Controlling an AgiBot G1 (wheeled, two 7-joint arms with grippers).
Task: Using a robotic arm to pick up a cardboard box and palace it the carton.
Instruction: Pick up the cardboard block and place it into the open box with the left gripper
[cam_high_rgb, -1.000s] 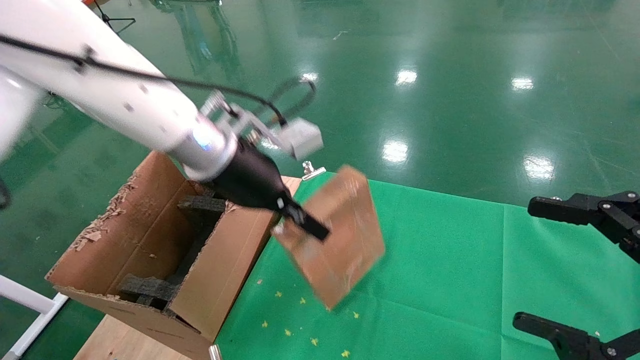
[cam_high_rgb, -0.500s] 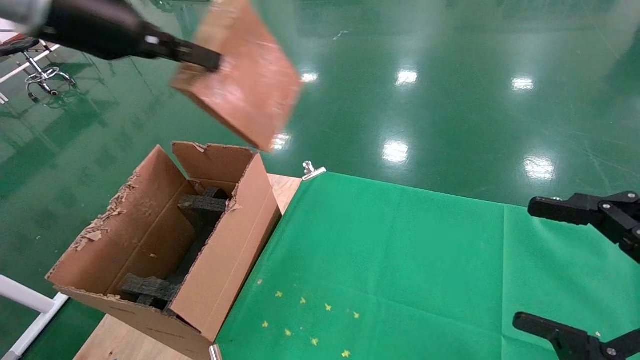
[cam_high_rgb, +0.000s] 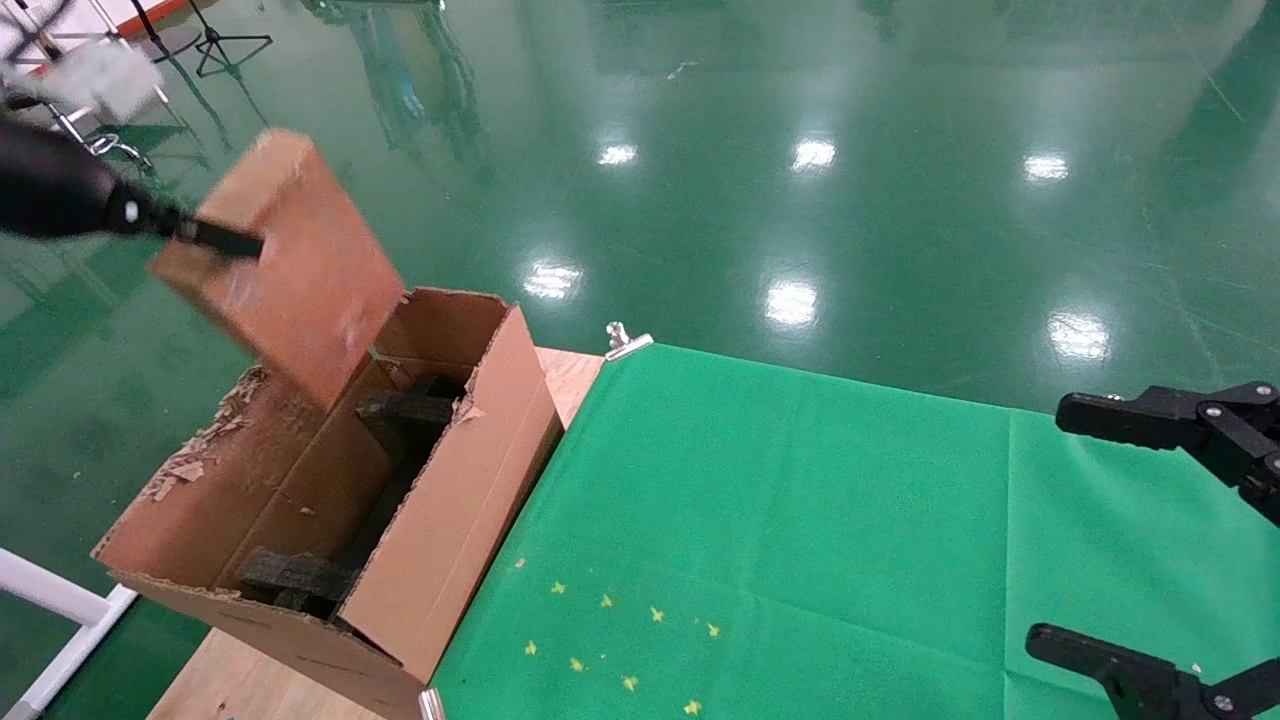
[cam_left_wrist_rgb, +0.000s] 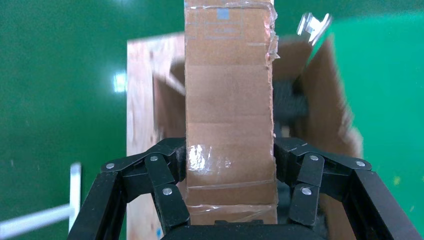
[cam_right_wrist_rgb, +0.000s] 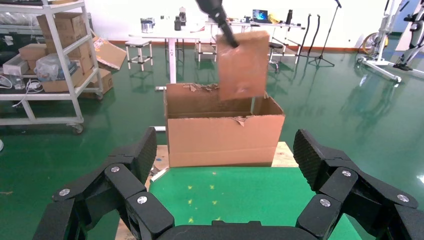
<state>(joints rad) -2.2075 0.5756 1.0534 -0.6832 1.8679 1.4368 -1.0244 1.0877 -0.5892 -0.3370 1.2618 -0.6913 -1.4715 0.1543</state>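
Clamping the glossy-taped, brick-shaped cardboard box (cam_left_wrist_rgb: 229, 115), the left gripper (cam_left_wrist_rgb: 230, 170) hangs above the ragged corrugated carton (cam_high_rgb: 455, 520).

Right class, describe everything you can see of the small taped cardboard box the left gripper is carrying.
The cardboard box is a small, brick-like brown box, sealed with glossy clear tape that wrinkles at one end. The left gripper is shut on its two sides near one end. It hangs tilted in the air above the open carton, its lower end at the carton's rim, touching nothing but the fingers as far as can be seen.
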